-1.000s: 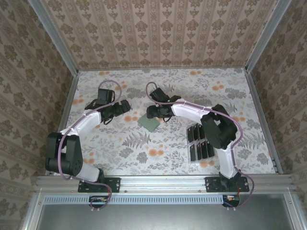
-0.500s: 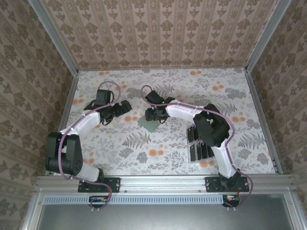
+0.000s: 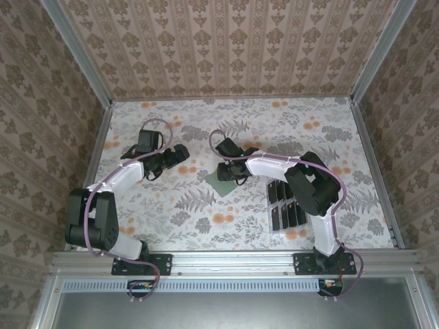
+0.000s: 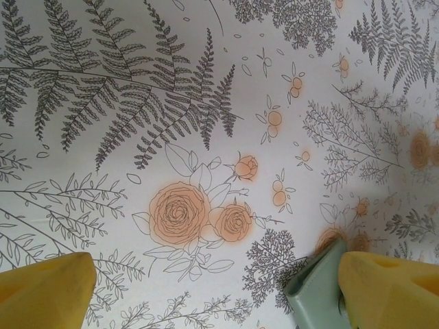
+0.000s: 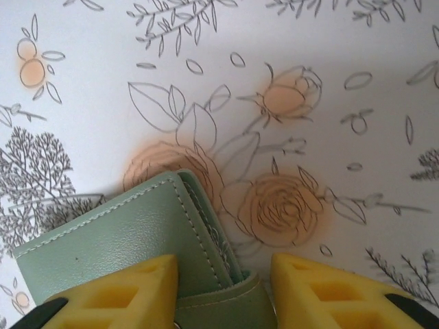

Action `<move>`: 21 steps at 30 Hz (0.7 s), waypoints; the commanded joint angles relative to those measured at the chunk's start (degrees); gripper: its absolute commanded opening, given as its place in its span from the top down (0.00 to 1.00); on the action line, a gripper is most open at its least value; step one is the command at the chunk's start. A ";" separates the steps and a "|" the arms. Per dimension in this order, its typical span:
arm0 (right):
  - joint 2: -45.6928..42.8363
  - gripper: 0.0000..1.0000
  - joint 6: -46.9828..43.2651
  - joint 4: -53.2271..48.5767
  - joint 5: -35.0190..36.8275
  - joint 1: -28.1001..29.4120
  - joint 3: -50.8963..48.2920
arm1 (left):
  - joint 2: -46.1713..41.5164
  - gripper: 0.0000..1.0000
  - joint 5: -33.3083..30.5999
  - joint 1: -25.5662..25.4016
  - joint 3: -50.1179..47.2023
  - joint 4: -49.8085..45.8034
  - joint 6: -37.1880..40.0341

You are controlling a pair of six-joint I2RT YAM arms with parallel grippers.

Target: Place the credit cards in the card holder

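The sage-green card holder (image 3: pixel 221 184) lies folded on the floral table near the middle. My right gripper (image 3: pixel 225 174) is at its far edge. In the right wrist view the card holder (image 5: pixel 130 233) has its corner and strap between my yellow fingers (image 5: pixel 113 295); the left finger touches it, the right one does too, and the right gripper (image 5: pixel 223 295) is part closed on it. My left gripper (image 3: pixel 182 151) hovers to the left, open (image 4: pixel 219 295), and the card holder's corner (image 4: pixel 312 288) shows beside its right finger. Several black credit cards (image 3: pixel 278 192) stand in a rack.
The clear plastic slotted rack (image 3: pixel 286 218) with the cards stands on the near right of the table, under the right arm's elbow. Patterned walls (image 3: pixel 226 48) and metal rails (image 3: pixel 374 171) close in the table. Floral tabletop (image 3: pixel 171 212) lies between the arms' bases.
My right gripper swung left, then came back right and nearer. The card holder slid a little toward the near right. My left gripper edged slightly right.
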 commanded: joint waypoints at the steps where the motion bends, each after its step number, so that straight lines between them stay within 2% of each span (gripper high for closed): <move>1: -2.72 0.60 1.68 -1.08 0.13 0.73 -3.64 | 0.30 0.00 1.08 -0.45 -0.01 0.62 -1.60; 10: -9.64 0.61 9.39 0.60 1.06 4.15 -12.21 | 0.50 0.00 0.80 -3.58 0.46 0.88 -2.87; 13: -10.67 0.57 13.54 1.51 0.72 5.88 -14.21 | 0.57 0.00 0.74 -4.35 0.47 0.80 -3.12; 18: -12.40 0.42 17.07 2.58 1.21 8.74 -15.07 | 0.45 0.00 0.88 -5.31 0.11 0.59 -3.28; 21: -15.00 0.36 16.23 -0.33 5.37 10.10 -14.15 | -0.15 0.00 0.88 -5.99 -0.65 0.53 -3.61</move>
